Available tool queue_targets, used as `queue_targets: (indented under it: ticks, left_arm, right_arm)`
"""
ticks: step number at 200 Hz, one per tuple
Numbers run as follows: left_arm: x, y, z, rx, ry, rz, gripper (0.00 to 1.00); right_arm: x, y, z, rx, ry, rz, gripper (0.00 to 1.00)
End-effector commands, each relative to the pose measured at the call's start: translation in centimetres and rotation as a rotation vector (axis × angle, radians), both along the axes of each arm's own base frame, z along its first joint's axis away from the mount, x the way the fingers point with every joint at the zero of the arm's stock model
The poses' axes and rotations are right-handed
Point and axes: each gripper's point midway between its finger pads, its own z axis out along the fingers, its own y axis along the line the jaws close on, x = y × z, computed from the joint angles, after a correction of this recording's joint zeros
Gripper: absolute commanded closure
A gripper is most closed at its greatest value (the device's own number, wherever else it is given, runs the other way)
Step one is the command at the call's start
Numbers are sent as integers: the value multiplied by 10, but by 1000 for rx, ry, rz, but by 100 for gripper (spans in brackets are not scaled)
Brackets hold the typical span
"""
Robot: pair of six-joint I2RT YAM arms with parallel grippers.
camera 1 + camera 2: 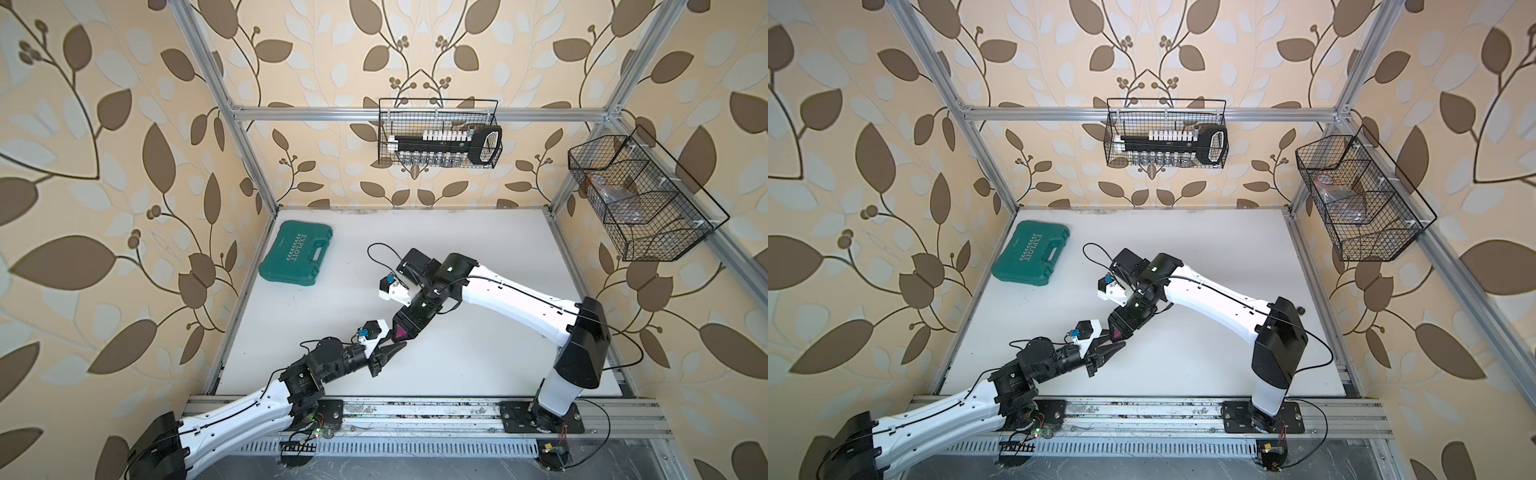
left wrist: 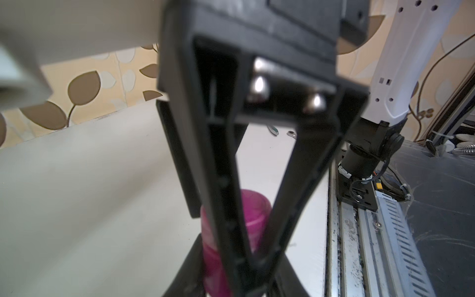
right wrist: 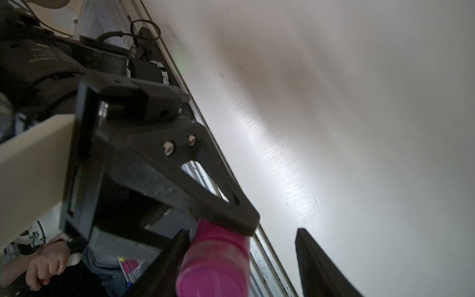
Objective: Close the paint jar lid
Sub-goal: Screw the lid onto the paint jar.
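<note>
Currently the left gripper [image 1: 397, 345] is clamping tight on the paint jar [image 2: 254, 213], a squat magenta cylinder, paler pink up top, near the worktop's [image 1: 478, 257] front edge; the right gripper [image 3: 241, 231] is straddling it, jaws parted.

The only legible writing is the word "EXPLOIT" in pale capitals on the green plastic tool case [image 1: 296, 254] [image 1: 1030, 252] on the tabletop [image 1: 478, 241] in both top views; smaller print beside it, and faint lettering on a black arm housing [image 3: 46, 55], are too blurred to read.
</note>
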Motion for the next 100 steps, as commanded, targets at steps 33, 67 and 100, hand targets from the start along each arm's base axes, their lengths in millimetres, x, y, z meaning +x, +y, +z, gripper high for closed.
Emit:
queue_targets:
  ticks: [33,67,100]
  left_arm:
    - [3,-5,32,-76,-50,-8,90]
    - [1,-6,31,-73,-47,-16,90]
    - [0,-7,30,-67,-41,-27,90]
  right_arm:
    - [3,-38,53,77,-89,67,26]
    - [-2,-41,46,110,-184,272,27]
    - [-15,-28,42,243,-297,493,30]
